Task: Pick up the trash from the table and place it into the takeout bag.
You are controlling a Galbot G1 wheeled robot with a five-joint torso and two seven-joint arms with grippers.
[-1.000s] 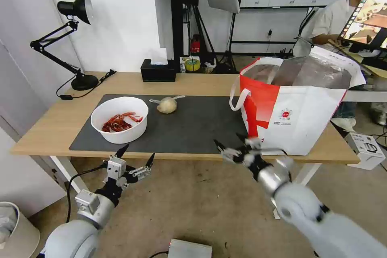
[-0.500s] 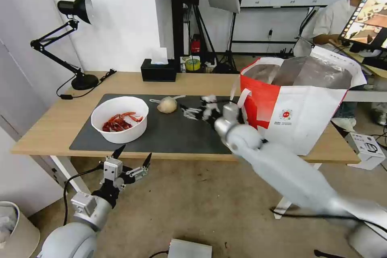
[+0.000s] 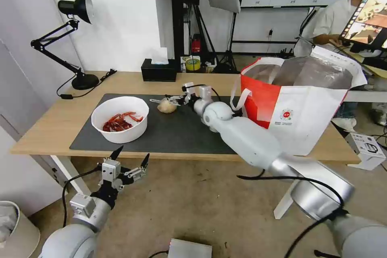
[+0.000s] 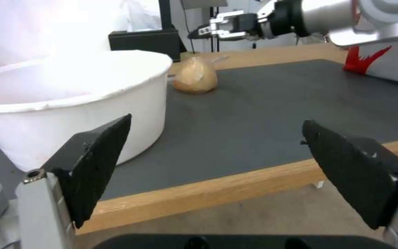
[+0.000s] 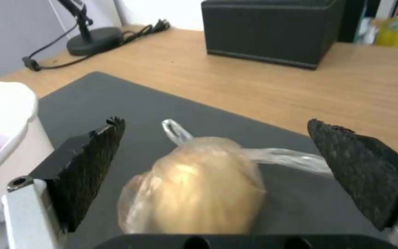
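Head view: right gripper spread wide, just over small tied bag, which lies on the mat between white bowl and takeout bag, likely lining up a grasp.
Left wrist view: left gripper agape, idle, near the bowl, just in front of the table edge.
Right wrist view: the bag centred between spread fingers.

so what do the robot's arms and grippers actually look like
Both arms are smooth, rounded shells in pale grey-white with silver metal cuffs near the wrists, and thin black cables run alongside them. The left gripper and the right gripper each have a small silver-white body with dark fittings. Each carries two flat, black, pointed, wedge-shaped fingers with a rough textured pad surface.
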